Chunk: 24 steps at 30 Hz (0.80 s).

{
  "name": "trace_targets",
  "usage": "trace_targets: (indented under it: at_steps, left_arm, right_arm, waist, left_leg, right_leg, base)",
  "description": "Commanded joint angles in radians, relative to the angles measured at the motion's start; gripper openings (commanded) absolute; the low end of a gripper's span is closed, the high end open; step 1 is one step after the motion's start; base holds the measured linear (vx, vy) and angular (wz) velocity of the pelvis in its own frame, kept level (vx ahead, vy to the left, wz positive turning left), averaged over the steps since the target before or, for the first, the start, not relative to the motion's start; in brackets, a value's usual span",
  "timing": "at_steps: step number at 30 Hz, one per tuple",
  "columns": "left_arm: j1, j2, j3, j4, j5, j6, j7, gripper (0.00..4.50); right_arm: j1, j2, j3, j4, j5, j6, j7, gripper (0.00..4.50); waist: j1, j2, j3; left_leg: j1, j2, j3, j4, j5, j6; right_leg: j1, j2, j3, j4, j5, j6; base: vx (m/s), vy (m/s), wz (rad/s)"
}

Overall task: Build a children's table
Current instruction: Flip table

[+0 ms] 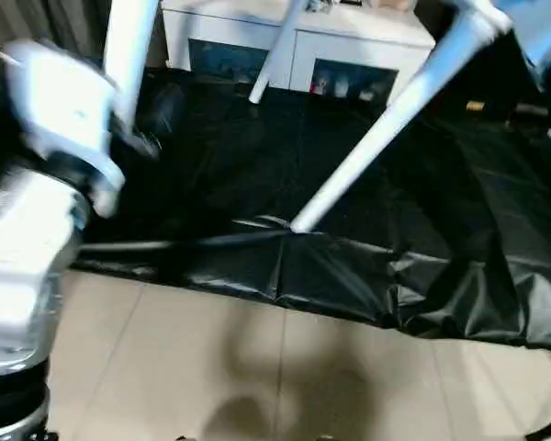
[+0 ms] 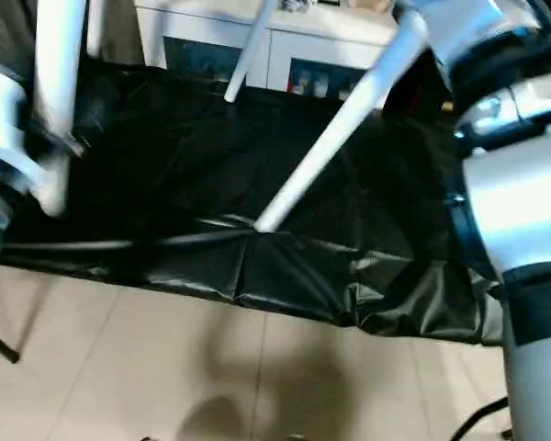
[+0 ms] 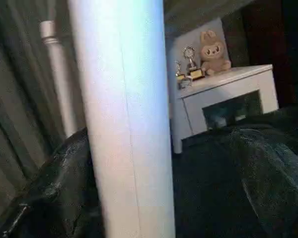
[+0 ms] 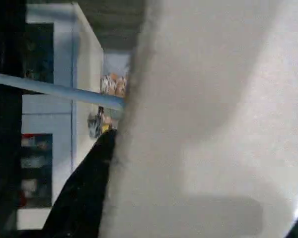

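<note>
a: starting at the left, what does the robot have there?

b: the left gripper (image 1: 119,129) sits against the left table leg (image 1: 129,46), a white tube running up out of the top of the head views. its black fingers stand wide apart beside the tube, not clamped on it. the wrist view shows that same leg (image 3: 124,119) very close.

a: and further right?

b: in the middle a second leg (image 1: 386,119) slants down from the upper right, its tip resting on the black plastic sheet (image 1: 349,266) near the sheet's near edge. a third leg (image 1: 275,50) slants farther back, ending just in front of the white cabinet (image 1: 303,46) at the far side.

a: where is the table top?

b: above, out of the head views. the right wrist view has a broad white surface (image 4: 213,124) right against the camera.

a: the right gripper?

b: its fingers cannot be made out, so he cannot tell whether it holds anything. the silver right forearm (image 2: 523,230) rises at the right. pale floor tiles (image 1: 257,377) lie nearest.
</note>
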<state>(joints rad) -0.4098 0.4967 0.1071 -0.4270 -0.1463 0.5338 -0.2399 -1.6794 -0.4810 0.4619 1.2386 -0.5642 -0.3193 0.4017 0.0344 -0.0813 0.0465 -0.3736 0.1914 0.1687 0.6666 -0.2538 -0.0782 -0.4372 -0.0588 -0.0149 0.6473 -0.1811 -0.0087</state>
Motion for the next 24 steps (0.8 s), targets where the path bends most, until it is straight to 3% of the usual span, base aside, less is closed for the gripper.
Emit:
trace_targets:
  at_steps: [1, 3, 4, 6, 7, 12, 18, 21, 22, 24]
  left_arm:
    - [-0.010, -0.024, -0.004, 0.015, -0.002, -0.002, 0.013, 4.21]
    - [-0.006, -0.028, 0.007, 0.035, 0.016, 0.007, 0.046, 4.13]
    - [-0.005, -0.033, 0.014, 0.045, 0.021, 0.007, 0.061, 4.10]
    - [-0.003, -0.041, 0.025, 0.059, 0.023, 0.011, 0.072, 3.83]
    - [-0.002, -0.045, 0.031, 0.065, 0.029, 0.016, 0.084, 3.72]
    - [0.003, -0.065, 0.040, 0.070, 0.046, 0.016, 0.107, 3.38]
    - [0.014, -0.076, 0.009, 0.095, 0.040, -0.020, 0.101, 2.97]
    - [0.021, -0.079, 0.001, 0.098, 0.057, -0.032, 0.106, 2.78]
    - [0.022, -0.082, 0.002, 0.098, 0.059, -0.033, 0.107, 2.65]
    - [0.022, -0.086, 0.006, 0.099, 0.056, -0.035, 0.105, 2.48]
  right_arm:
    - [0.043, -0.004, 0.044, 0.050, -0.054, -0.009, 0.019, 2.08]
    - [0.042, 0.000, 0.044, 0.055, -0.053, -0.013, 0.022, 2.04]
    - [0.041, 0.001, 0.043, 0.058, -0.054, -0.017, 0.024, 2.01]
    - [0.041, 0.002, 0.043, 0.062, -0.054, -0.021, 0.032, 1.96]
    - [0.042, 0.002, 0.044, 0.063, -0.054, -0.021, 0.039, 1.95]
    - [0.042, -0.005, 0.045, 0.068, -0.052, -0.025, 0.055, 1.94]
    - [0.080, -0.008, 0.032, 0.067, -0.040, -0.050, 0.026, 1.93]
    - [0.116, -0.004, -0.022, 0.053, 0.025, -0.117, 0.034, 1.93]
    - [0.121, -0.004, -0.033, 0.050, 0.037, -0.131, 0.035, 2.48]
    - [0.136, -0.003, -0.062, 0.039, 0.071, -0.168, 0.035, 2.60]
  waist:
    - [-0.010, 0.029, -0.049]
    - [-0.011, 0.025, -0.051]
    - [-0.007, 0.025, -0.060]
    - [-0.007, 0.021, -0.054]
    - [-0.004, 0.021, -0.054]
    - [-0.007, 0.017, -0.054]
    - [-0.008, 0.015, -0.054]
    - [-0.006, 0.015, -0.055]
    - [-0.007, 0.016, -0.057]
    - [-0.006, 0.014, -0.058]
  left_leg:
    - [0.007, 0.022, -0.002, -0.092, -0.215, -0.045]
    - [0.008, 0.022, -0.002, -0.092, -0.216, -0.045]
    - [0.014, 0.023, 0.000, -0.087, -0.165, -0.044]
    - [0.013, 0.021, 0.006, -0.086, -0.143, -0.029]
    - [0.007, 0.021, 0.005, -0.086, -0.129, -0.023]
    - [0.002, 0.022, 0.001, -0.088, -0.138, -0.038]
    - [0.003, 0.023, 0.000, -0.088, -0.161, -0.038]
    - [0.004, 0.024, 0.000, -0.088, -0.142, -0.037]
    - [0.005, 0.023, 0.001, -0.087, -0.137, -0.035]
    - [0.006, 0.023, 0.001, -0.087, -0.141, -0.035]
  right_leg:
    - [0.033, -0.039, 0.022, -0.048, -0.161, -0.195]
    - [0.033, -0.040, 0.021, -0.048, -0.149, -0.195]
    - [0.035, -0.039, 0.020, -0.041, -0.082, -0.202]
    - [0.029, -0.033, 0.021, -0.042, -0.045, -0.214]
    - [0.037, -0.035, 0.021, -0.038, -0.033, -0.218]
    - [0.045, -0.039, 0.020, -0.039, -0.049, -0.209]
    - [0.043, -0.041, 0.021, -0.042, -0.081, -0.201]
    - [0.044, -0.040, 0.020, -0.039, -0.054, -0.203]
    - [0.044, -0.039, 0.019, -0.039, -0.040, -0.206]
    - [0.044, -0.039, 0.018, -0.039, -0.034, -0.205]
  base:
    - [0.000, 0.000, 0.00]
    - [0.000, 0.000, 0.00]
    - [0.000, 0.000, 0.00]
    - [0.000, 0.000, 0.00]
    - [0.000, 0.000, 0.00]
    - [0.000, 0.000, 0.00]
    - [0.000, 0.000, 0.00]
    - [0.000, 0.000, 0.00]
    - [0.000, 0.000, 0.00]
    - [0.000, 0.000, 0.00]
